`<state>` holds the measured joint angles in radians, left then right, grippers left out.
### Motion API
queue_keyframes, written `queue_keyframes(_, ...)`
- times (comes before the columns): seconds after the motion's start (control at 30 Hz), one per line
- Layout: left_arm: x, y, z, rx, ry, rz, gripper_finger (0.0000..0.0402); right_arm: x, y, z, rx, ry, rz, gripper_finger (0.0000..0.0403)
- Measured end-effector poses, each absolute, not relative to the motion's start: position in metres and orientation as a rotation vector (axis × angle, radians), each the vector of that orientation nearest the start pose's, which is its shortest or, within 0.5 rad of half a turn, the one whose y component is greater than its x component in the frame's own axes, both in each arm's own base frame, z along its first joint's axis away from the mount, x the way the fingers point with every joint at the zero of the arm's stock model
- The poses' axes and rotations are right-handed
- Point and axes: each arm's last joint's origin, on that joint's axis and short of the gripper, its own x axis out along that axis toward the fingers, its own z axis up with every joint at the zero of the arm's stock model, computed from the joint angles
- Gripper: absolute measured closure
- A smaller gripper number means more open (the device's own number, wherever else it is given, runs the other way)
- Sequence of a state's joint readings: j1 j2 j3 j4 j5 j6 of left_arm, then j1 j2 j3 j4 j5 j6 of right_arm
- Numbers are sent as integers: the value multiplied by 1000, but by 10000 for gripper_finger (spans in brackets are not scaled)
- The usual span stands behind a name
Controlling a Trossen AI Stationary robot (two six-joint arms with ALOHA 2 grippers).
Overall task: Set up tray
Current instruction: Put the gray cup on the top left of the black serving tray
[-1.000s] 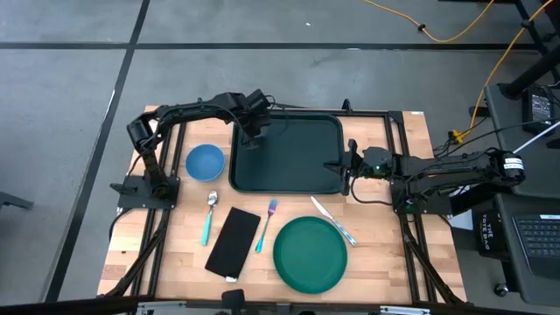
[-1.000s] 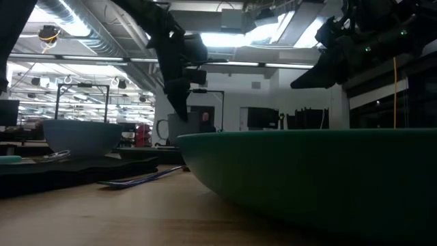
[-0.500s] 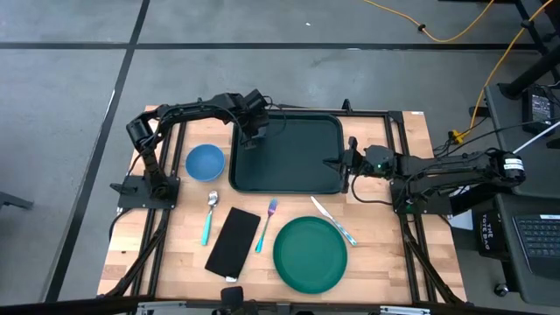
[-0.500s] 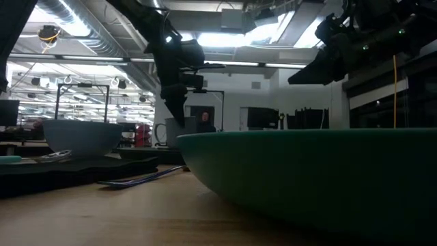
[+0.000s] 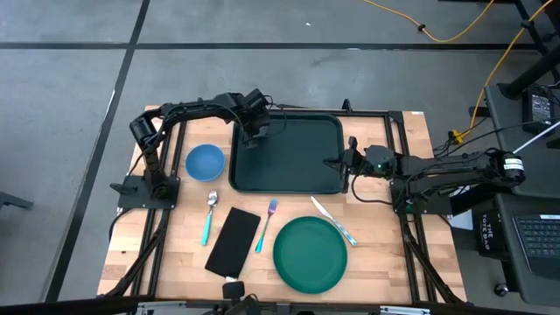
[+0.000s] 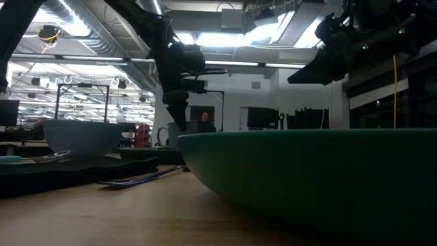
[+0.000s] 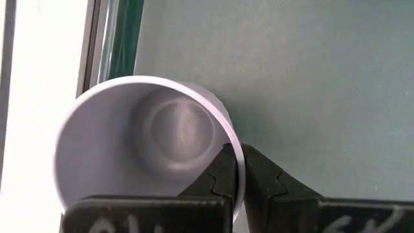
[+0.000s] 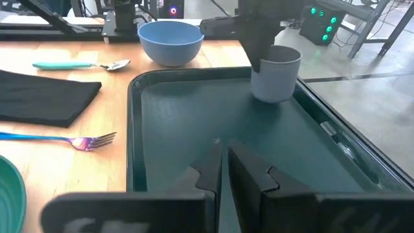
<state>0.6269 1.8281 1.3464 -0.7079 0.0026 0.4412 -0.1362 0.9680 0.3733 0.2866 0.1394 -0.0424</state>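
Observation:
The dark green tray [image 5: 293, 157] lies flat at the table's far middle. A pale grey cup [image 8: 276, 76] stands upright in the tray's far left corner. My left gripper [image 7: 240, 178] comes down on the cup [image 7: 149, 149] from above and is shut on its wall. My right gripper [image 8: 224, 165] hangs shut over the tray's right rim [image 5: 339, 163]. In the low view it [image 6: 300, 75] shows well above the table, touching nothing. My left gripper pinches the cup's wall at the rim [image 7: 238, 155], one finger [image 7: 220, 178] inside the cup and one [image 7: 262, 184] outside. The fingers point down from above. The cup is upright, and its base [image 8: 272, 98] looks set on the tray floor.
Left of the tray sits a blue bowl [image 5: 205, 162]. Nearer the table's front lie a teal-handled spoon [image 5: 209, 214], a black napkin [image 5: 233, 241], a fork [image 5: 267, 223], a round green plate [image 5: 310, 254] and a knife [image 5: 332, 220].
My left gripper has gone down a little with the cup over the tray's far left corner. My right gripper has stayed in place over the tray's right rim. The tray has stayed in place.

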Motion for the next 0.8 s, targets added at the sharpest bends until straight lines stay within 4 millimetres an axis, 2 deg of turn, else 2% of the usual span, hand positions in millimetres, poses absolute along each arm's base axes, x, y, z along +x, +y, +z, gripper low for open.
queue_keyframes(0.37,289,227,208,-13,1235,277,398,196,-31,204,-37,312,-267,370)
queue_keyframes(0.8,291,225,208,8,1237,260,396,196,-31,204,-39,313,-267,370)
